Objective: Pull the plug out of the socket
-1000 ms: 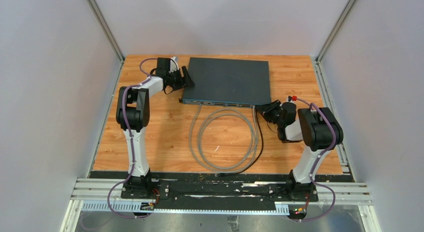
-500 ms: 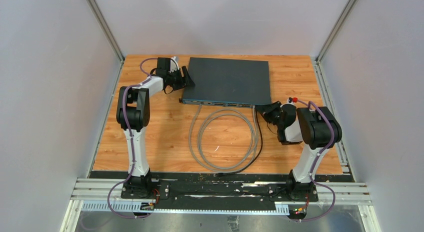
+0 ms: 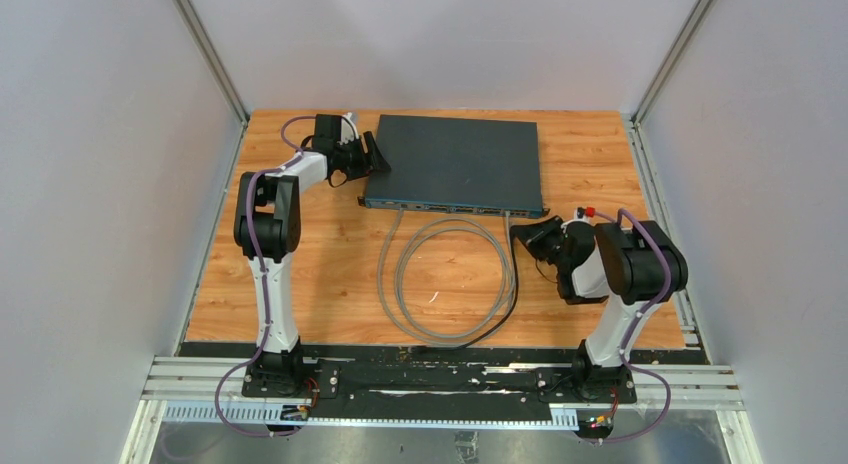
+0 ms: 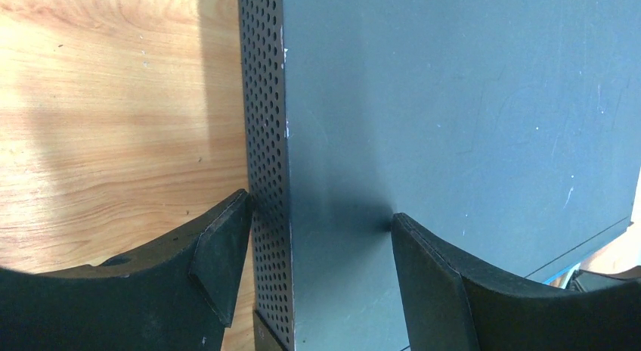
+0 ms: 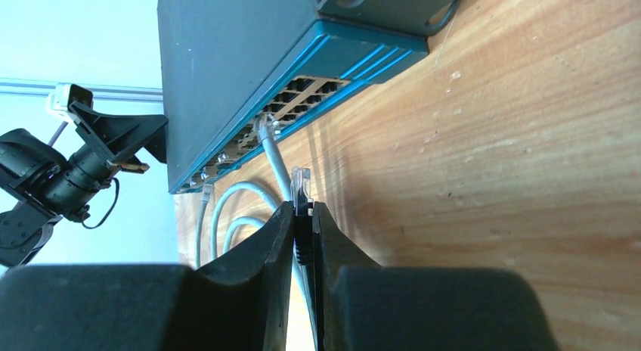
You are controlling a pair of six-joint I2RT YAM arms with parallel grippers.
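While the right end effector [image 5: 302, 215] hangs low over the counter [image 3: 335, 274], just in front of the network switch [image 3: 455, 159], its fingers are pressed together on the black rear of the plug [image 5: 301, 178]. That plug's clear tip pokes out past the fingertips. It is free of the socket row, apart from the switch's blue front face, and points toward it. From the pinch, the black cable [image 3: 519, 284] curves away toward the near edge of the counter. Beside the plug, a grey cable [image 5: 274, 158] sits seated in one port, and the grey loops [image 3: 450, 279] lie on the wood between the two arms. At the far left, the left end effector [image 4: 320, 211] is spread across the switch's left edge. One fingertip touches the perforated side wall and the other rests on the dark top panel.
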